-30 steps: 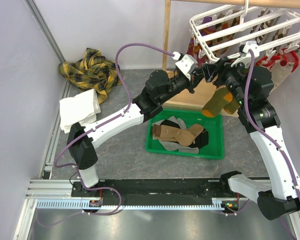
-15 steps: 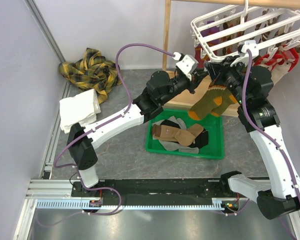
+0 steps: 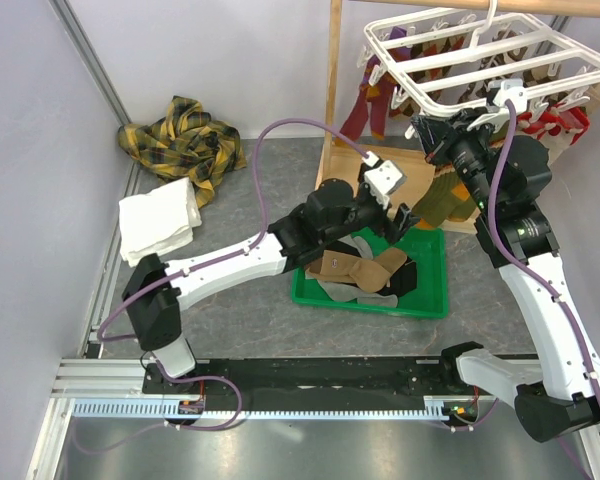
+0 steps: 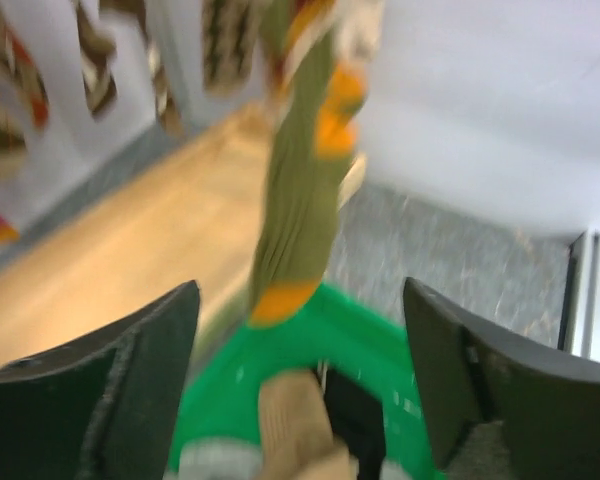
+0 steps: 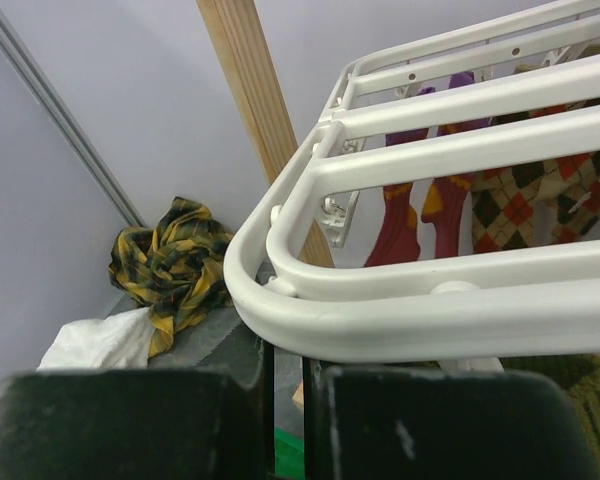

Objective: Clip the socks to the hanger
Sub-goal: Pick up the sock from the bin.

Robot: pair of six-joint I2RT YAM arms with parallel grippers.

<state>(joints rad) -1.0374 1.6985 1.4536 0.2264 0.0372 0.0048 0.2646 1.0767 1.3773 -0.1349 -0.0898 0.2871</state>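
Olive sock (image 4: 298,190) is hanging from the hanger (image 5: 430,320) straight ahead of the left gripper (image 4: 300,292), whose jaws are standing wide and empty, apparently because the hanger is bearing it alone. Right gripper (image 5: 288,372), fingers (image 5: 130,420) nearly touching, is sitting just beneath the hanger's rim, probably steadying it; whatever it is pinching is hidden.

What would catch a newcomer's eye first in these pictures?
The big white hanger at the upper right, with colourful socks dangling under it, and an olive sock with orange patches hanging near the green bin of loose socks. The left pincer stands wide open before that sock, and a yellow plaid cloth lies in the far left corner.
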